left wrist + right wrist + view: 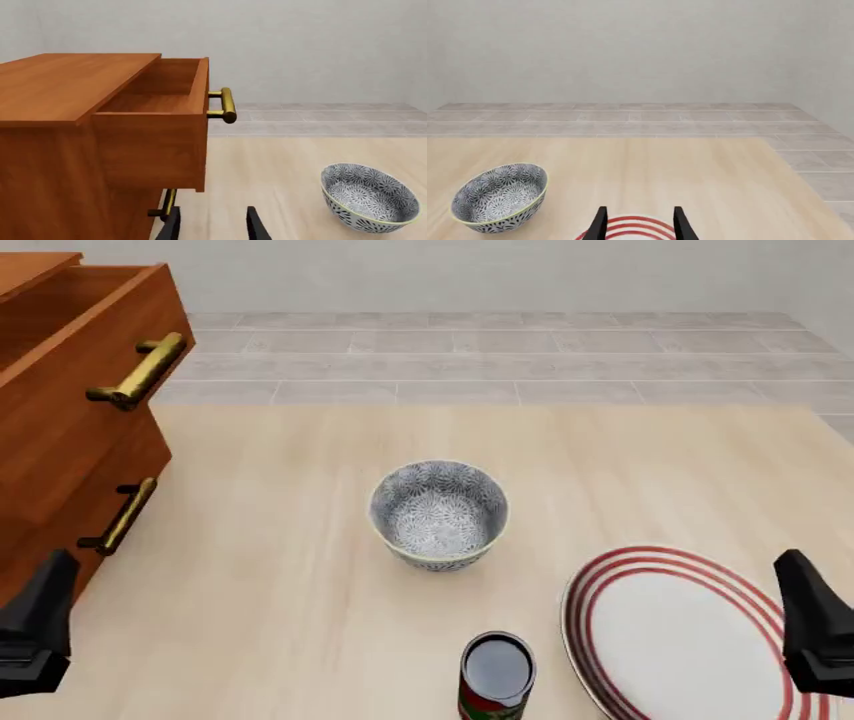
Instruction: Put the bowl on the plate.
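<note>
Currently sitting mid-table: bowl [439, 513], apart from plate [681, 635]; both arms' fingers [252, 226] [680, 224] gaping, gripping nothing.

Little of the robot showed: in the front view the left gripper [34, 625] and the right gripper [814, 625] appeared only as matte black, angular, wedge-like blocks cut off by the frame edges. Each wrist view showed a pair of thin, flat black fingers [170, 226] [600, 226] tapering toward their tips, plain and smooth. No cables, screws or markings could be made out on any of these parts.
</note>
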